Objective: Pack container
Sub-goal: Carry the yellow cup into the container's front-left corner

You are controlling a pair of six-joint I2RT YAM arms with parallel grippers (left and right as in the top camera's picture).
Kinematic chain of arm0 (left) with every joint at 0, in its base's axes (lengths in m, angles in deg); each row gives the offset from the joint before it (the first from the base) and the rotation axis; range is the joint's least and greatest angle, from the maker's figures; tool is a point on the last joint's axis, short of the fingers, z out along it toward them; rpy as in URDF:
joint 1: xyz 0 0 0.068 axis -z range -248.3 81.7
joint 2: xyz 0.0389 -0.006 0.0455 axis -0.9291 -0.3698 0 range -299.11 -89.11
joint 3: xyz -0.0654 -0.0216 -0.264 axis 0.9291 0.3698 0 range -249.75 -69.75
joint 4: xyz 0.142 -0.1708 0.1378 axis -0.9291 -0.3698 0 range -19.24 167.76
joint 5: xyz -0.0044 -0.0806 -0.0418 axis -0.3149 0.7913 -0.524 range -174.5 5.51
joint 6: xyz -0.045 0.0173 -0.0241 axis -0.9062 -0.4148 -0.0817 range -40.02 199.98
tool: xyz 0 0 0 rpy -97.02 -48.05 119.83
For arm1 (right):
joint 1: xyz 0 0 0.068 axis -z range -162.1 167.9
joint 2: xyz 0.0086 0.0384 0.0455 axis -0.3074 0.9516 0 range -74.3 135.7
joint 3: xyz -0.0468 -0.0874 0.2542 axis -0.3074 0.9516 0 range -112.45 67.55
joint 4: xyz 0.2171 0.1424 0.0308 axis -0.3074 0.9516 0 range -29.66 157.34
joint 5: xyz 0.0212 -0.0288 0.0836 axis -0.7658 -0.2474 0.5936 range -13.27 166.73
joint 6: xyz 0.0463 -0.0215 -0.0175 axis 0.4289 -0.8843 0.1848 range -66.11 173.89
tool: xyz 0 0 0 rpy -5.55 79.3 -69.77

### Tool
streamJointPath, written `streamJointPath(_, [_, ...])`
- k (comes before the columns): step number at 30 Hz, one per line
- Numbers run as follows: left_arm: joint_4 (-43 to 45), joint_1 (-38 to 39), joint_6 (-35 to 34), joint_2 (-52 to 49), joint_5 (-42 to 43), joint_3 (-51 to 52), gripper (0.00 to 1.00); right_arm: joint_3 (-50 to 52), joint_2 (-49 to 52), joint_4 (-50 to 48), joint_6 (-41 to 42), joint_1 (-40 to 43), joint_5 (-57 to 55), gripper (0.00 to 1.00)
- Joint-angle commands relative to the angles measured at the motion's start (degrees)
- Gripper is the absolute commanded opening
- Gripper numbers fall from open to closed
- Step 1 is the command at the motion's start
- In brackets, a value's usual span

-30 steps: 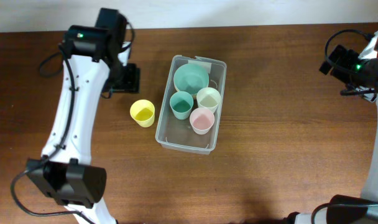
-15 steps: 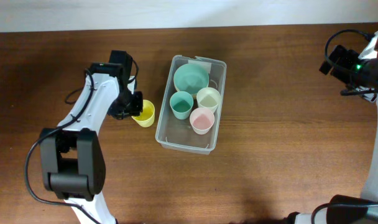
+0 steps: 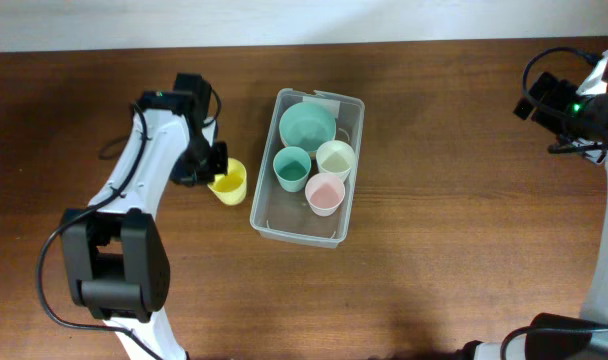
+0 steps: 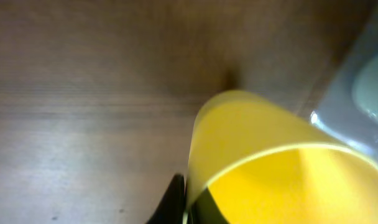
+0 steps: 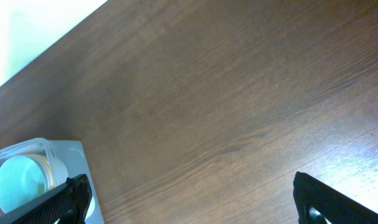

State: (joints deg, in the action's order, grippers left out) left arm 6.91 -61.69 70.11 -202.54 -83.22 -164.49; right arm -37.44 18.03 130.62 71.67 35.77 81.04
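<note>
The left gripper (image 3: 215,173) is at the yellow cup (image 3: 230,184), with one finger (image 4: 175,199) against its outer wall. It has closed on the cup's thin wall. The step in hand looks like grasping this last loose cup.

Just right of the cup, the container (image 3: 292,222) stands mid-tabletop (image 3: 434,250), with a teal bowl (image 3: 307,126) and three cups filling its far part. Next, the cup must rise over the left rim and settle in the bare near end.

Far right, the right gripper (image 5: 189,200) hangs wide open, well clear.
</note>
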Motion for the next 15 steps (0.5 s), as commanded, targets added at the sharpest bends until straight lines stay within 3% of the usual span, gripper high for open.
streamJointPath(1, [-5.6, 0.0, 0.5, 3.8, -2.1, -10.2, 0.01, -0.1, 0.1, 0.0, -0.2, 0.2, -0.5, 0.99])
streamJointPath(5, [-10.7, 2.4, 0.5, 8.1, -1.0, -16.5, 0.01, -0.1, 0.1, 0.0, -0.2, 0.2, -0.5, 0.99])
streamJointPath(15, [-12.0, 17.8, 0.7, 11.1, -3.4, -12.2, 0.01, -0.1, 0.1, 0.0, -0.2, 0.2, -0.5, 0.99])
